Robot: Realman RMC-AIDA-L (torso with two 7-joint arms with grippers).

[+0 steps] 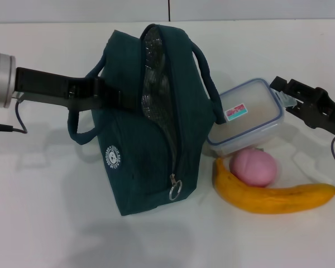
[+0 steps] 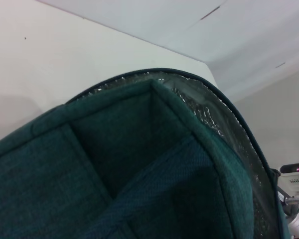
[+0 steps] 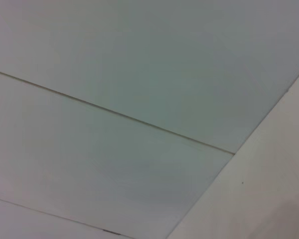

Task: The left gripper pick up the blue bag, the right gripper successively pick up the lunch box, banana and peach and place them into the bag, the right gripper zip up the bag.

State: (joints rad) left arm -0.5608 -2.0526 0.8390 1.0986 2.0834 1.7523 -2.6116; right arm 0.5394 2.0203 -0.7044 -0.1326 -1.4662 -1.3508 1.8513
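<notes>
The white surface (image 1: 50, 223) is the biggest thing here, and it has lots of open room in front of and to the left of the blue bag (image 1: 148, 139). The bag stands in the middle with its top unzipped, so the shiny silver lining shows, and the ring pull hangs low on its front corner. The left hand (image 1: 109, 96) reaches in from the left and is pressed against the bag's side by a loop handle. Its fingertips are hidden by the cloth, so I cannot tell how wide it is or if it grips anything. The left wrist view shows dark teal cloth with a silver edge, and pale surface and wall above it. The banana (image 1: 271, 196) lies on the surface to the right of the bag, with its tip close to the bag's bottom corner. The lunch box (image 1: 247, 116) sits behind it, right beside the bag, and the bag's handle covers its near corner. The peach (image 1: 254, 167) rests between the box and the banana, touching the banana. The right hand (image 1: 290, 96) hangs just right of the lunch box, and its fingers are part open. The arm runs off the picture's edge. The right wrist view shows only pale wall and surface.
</notes>
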